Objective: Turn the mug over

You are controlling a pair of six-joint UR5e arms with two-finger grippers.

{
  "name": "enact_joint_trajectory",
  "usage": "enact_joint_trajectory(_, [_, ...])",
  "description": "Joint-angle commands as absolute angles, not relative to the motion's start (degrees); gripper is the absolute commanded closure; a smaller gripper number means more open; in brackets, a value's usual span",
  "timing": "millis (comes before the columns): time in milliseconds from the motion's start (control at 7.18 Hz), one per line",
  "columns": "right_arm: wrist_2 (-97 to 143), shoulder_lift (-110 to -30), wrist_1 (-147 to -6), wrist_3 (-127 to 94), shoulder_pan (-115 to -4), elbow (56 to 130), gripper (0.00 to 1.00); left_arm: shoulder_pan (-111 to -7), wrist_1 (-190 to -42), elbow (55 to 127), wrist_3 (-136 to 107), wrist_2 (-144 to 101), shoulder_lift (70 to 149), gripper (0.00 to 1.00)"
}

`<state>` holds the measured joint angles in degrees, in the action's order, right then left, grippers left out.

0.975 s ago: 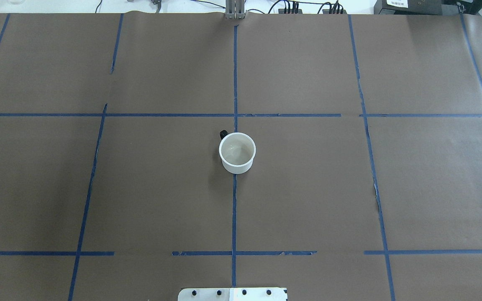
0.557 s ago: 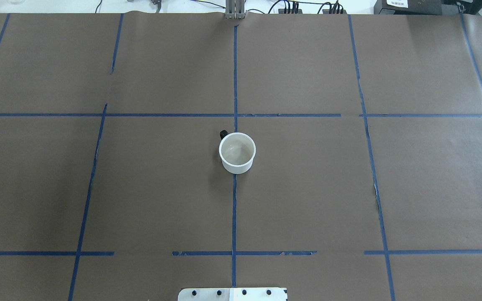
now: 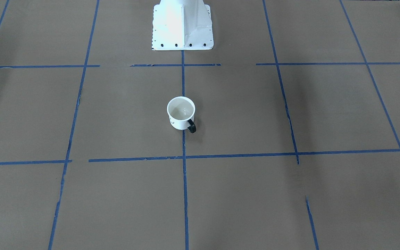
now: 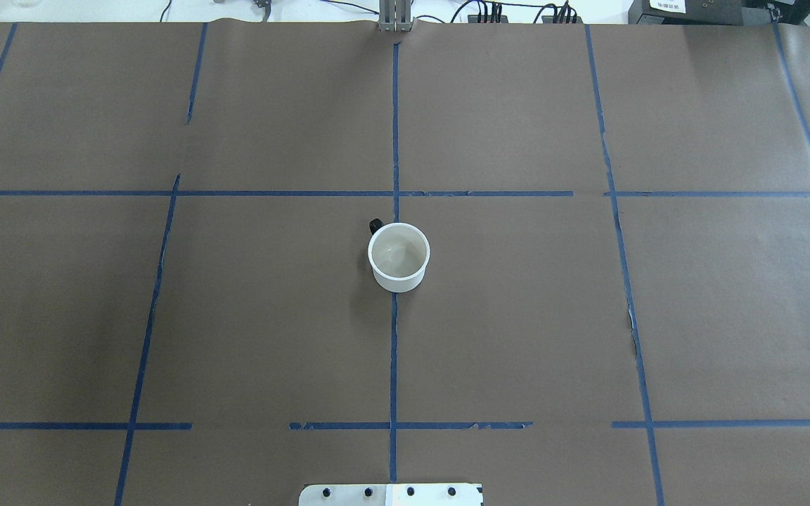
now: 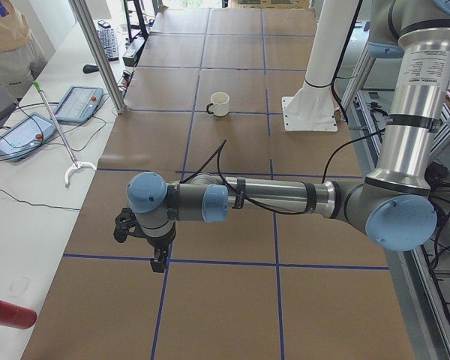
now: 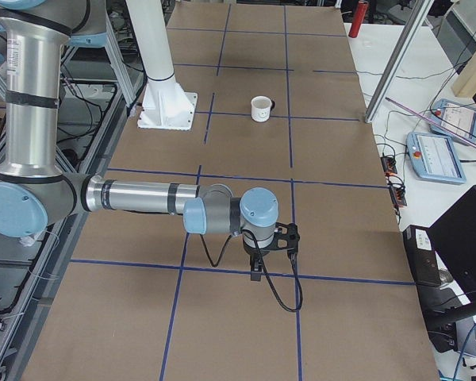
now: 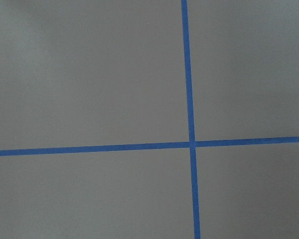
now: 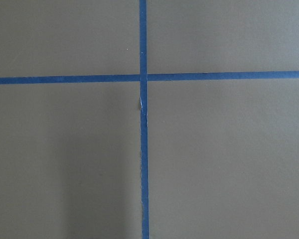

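The small white mug (image 4: 398, 256) stands upright, mouth up, at the table's middle on the centre tape line. Its black handle (image 3: 191, 127) points away from the robot's base. It also shows in the exterior left view (image 5: 220, 103) and the exterior right view (image 6: 260, 108). My left gripper (image 5: 159, 262) hangs over a tape crossing far out toward the table's left end. My right gripper (image 6: 256, 274) hangs far out toward the right end. Both are far from the mug, and I cannot tell whether they are open or shut. The wrist views show only brown paper and blue tape.
Brown paper with a blue tape grid covers the table (image 4: 517, 316). The white robot pedestal (image 3: 182, 24) stands at the robot-side edge. A side bench holds tablets (image 5: 79, 103) and a red can (image 5: 7, 313). A metal post (image 5: 97, 52) rises at the table's far edge.
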<state>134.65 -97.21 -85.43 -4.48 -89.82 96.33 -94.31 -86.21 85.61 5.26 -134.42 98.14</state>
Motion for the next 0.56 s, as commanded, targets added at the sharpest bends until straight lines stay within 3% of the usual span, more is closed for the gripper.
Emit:
enact_joint_trajectory(0, [134.65, -97.21, -85.43, -4.48, -89.82, 96.33, 0.0, -93.7, -78.55, 87.7, 5.45, -134.38, 98.96, 0.0])
enact_joint_trajectory(418, [134.65, -97.21, -85.52, -4.48, -89.82, 96.33, 0.0, -93.52, -77.34, 87.54, 5.63, -134.73, 99.06, 0.0])
